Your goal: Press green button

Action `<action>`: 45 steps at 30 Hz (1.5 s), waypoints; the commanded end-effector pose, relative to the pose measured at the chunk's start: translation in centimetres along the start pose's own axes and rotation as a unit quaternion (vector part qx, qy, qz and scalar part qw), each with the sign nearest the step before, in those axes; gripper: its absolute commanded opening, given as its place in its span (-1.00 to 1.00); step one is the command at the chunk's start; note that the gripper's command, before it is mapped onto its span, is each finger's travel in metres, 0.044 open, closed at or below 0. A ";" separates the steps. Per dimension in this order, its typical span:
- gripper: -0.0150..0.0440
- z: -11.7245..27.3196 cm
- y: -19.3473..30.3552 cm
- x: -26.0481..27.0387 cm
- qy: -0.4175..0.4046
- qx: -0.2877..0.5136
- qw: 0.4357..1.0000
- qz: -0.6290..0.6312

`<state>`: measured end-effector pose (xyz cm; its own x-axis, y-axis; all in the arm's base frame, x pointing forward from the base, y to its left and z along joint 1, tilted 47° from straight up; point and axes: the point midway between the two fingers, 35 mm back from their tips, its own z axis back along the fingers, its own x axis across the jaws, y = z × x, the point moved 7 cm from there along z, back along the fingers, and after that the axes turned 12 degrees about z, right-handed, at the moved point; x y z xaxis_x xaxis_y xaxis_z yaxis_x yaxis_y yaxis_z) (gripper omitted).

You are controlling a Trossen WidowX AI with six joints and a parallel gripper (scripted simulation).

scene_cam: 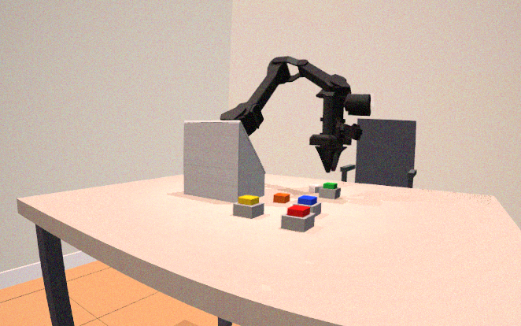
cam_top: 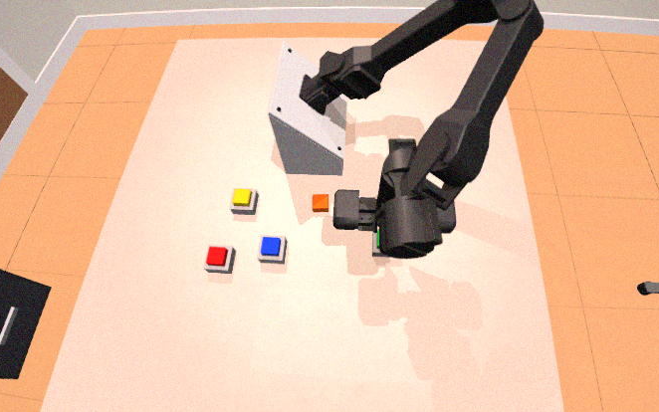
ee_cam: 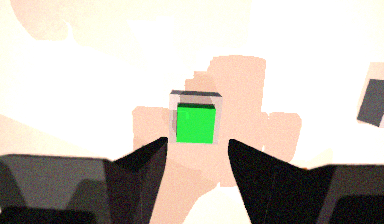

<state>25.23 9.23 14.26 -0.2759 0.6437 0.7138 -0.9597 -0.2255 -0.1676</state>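
The arm (scene_cam: 294, 80) is matte charcoal-black throughout — no visible cables, screws or markings. Its links are long, faceted box sections that widen into blocky joint housings. A stubby cylindrical housing (scene_cam: 357, 104) projects sideways at the wrist, and in the top view the wrist body (cam_top: 413, 225) reads as a thick rounded drum with a squarish block beside it. The gripper (scene_cam: 330, 161) ends in two dark wedge-shaped fingers tapering to narrow tips — smooth, flat-sided, same black finish.
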 end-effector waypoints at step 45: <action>-0.42 -4.0 0.0 -0.1 -0.003 -0.004 1.000 -0.005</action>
<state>25.15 12.15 11.72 -0.2770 0.6359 0.7203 -0.9599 -0.2159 -0.1785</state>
